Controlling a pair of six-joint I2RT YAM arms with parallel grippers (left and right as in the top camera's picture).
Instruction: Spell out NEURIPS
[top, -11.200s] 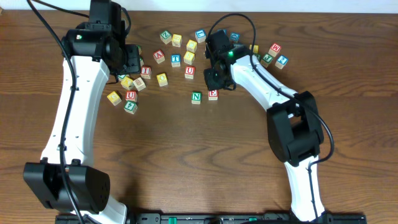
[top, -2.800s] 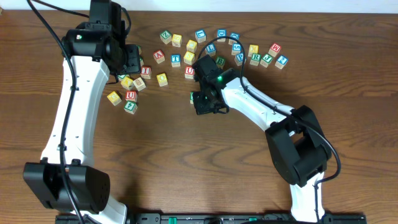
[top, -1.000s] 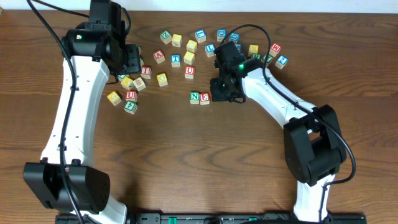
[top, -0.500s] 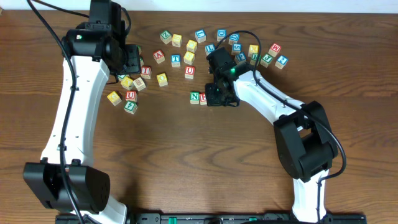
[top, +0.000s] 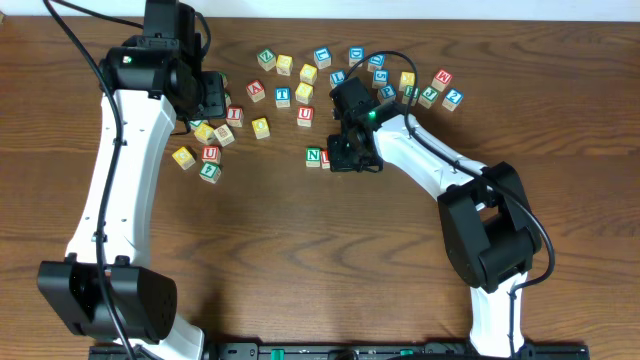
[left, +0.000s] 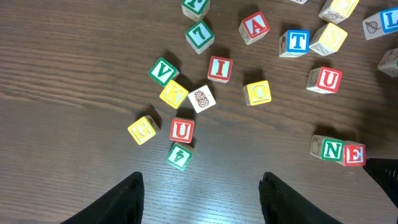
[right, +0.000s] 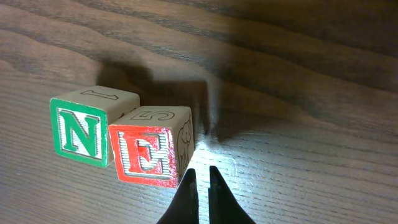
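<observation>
I record on the wooden table (left: 74, 50): red A cube (left: 255, 27), blue T cube (left: 297, 42) just right of it, green 7 cube (left: 199, 35) to their left, green V cube (left: 163, 73) left again, green 4 cube (left: 180, 155) nearest.

Dark wooden table (top: 300, 260) beneath a pale back wall (top: 500, 8).

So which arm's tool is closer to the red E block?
Right. The right tool sits just beside the red E block; the left tool hangs far away, near the scattered blocks.
</observation>
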